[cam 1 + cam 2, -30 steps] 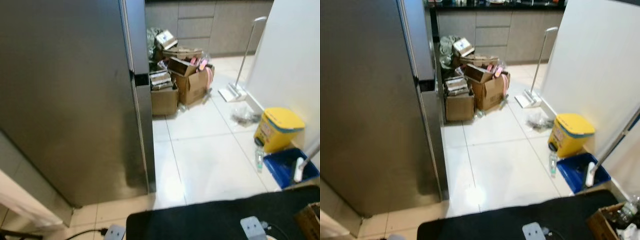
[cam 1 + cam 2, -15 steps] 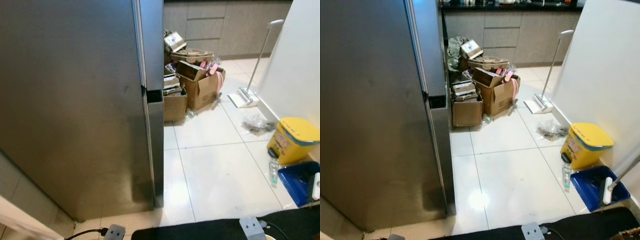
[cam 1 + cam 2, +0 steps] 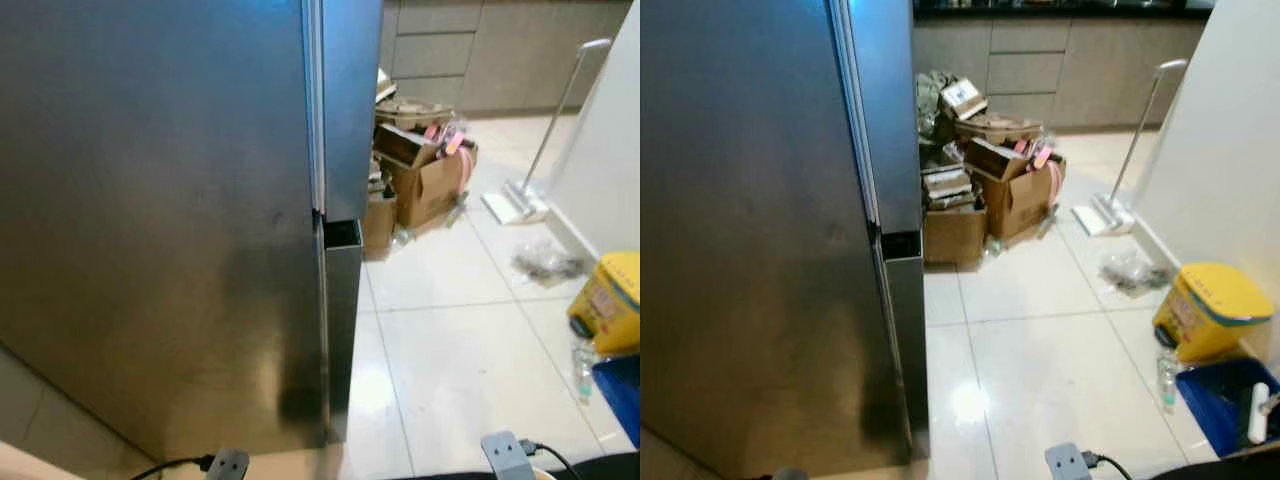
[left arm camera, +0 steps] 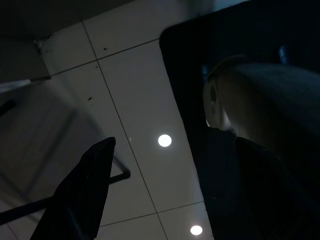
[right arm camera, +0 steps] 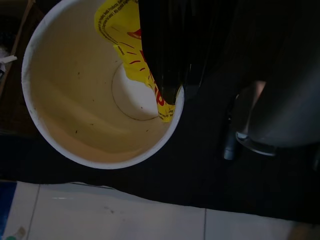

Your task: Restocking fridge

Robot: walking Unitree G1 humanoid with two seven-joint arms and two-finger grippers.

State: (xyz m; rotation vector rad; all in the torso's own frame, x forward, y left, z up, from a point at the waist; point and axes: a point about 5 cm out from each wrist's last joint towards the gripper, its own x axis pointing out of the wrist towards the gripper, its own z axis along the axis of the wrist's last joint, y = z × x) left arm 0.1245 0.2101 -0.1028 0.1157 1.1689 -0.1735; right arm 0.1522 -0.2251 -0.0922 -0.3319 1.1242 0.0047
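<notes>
Approach step — fridge (image 3: 760, 230) doors closed. Right gripper (image 5: 167, 97) clamped on rim of white bucket with yellow packet (image 5: 120, 30) inside; left gripper's (image 4: 165, 195) fingers apart, idle. Next: open door.

home kitchen | steel fridge (image 3: 760, 230) | grey cabinets (image 3: 1040, 60) | tiled floor (image 3: 1040, 360)

Head eyes share fridge (image 3: 760, 230); wrist views face floor (image 4: 135, 100)
</notes>
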